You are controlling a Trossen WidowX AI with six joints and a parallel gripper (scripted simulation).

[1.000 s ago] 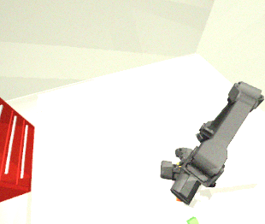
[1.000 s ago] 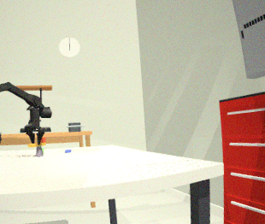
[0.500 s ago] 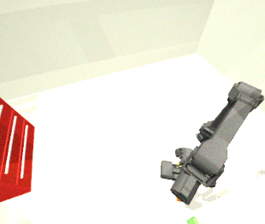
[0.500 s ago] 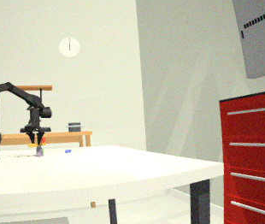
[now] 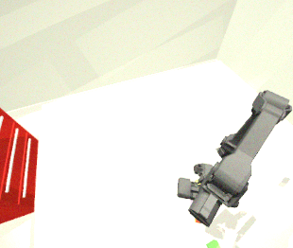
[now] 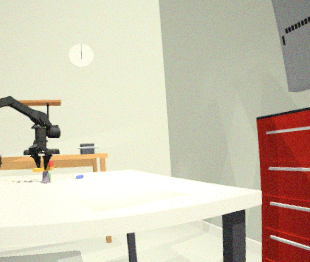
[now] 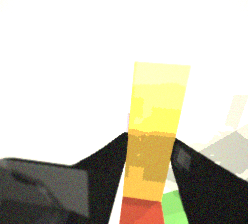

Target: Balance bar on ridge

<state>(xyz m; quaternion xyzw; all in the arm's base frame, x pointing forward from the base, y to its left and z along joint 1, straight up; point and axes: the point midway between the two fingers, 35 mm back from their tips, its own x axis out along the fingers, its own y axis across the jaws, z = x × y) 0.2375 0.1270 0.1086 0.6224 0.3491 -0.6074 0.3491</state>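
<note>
A yellow-orange bar runs away from the camera in the wrist view; a bit of yellow shows at the fingers in the top view. A red block shows at the bar's near end; whether it is fixed to the bar I cannot tell. My gripper is shut on the bar, with one finger on each long side. A small purple-grey piece, seemingly the ridge, stands on the table just below the bar. Whether they touch is too small to tell.
A green block lies close to the fingers. A blue piece lies on the white table, to the right of the arm in the exterior view. A red drawer cabinet stands beside the table.
</note>
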